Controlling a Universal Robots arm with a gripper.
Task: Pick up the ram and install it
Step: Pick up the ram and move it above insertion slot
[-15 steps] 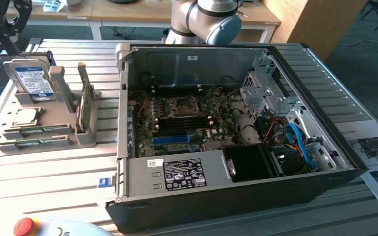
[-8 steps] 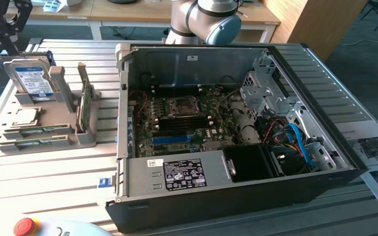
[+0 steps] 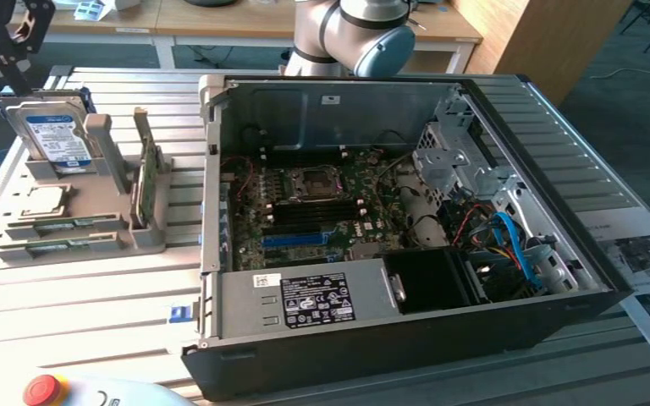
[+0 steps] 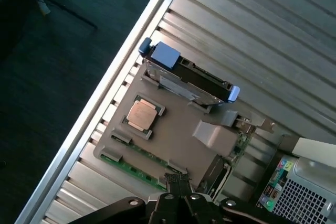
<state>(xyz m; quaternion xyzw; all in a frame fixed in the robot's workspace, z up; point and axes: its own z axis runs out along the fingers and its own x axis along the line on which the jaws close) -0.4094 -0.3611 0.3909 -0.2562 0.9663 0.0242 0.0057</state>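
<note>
Wrist view: CPU (image 4: pixel 142 115) near ram (image 4: pixel 132 168), hard drive (image 4: pixel 195 78) beyond.

A pale slatted metal table (image 3: pixel 77 313) stands over a dark grey-blue floor (image 3: pixel 630 110). Behind it run light wooden desks (image 3: pixel 223 21). A wooden panel (image 3: pixel 540 42), possibly a cabinet side, rises at the exterior view's right. Bright light glances off the slats.

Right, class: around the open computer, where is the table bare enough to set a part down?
Bare table slats lie between the grey holder and the red button, beside the computer case. Another bare strip runs along the case on the exterior view's right, beyond the papers. Crowded: the holder and inside the case.
</note>
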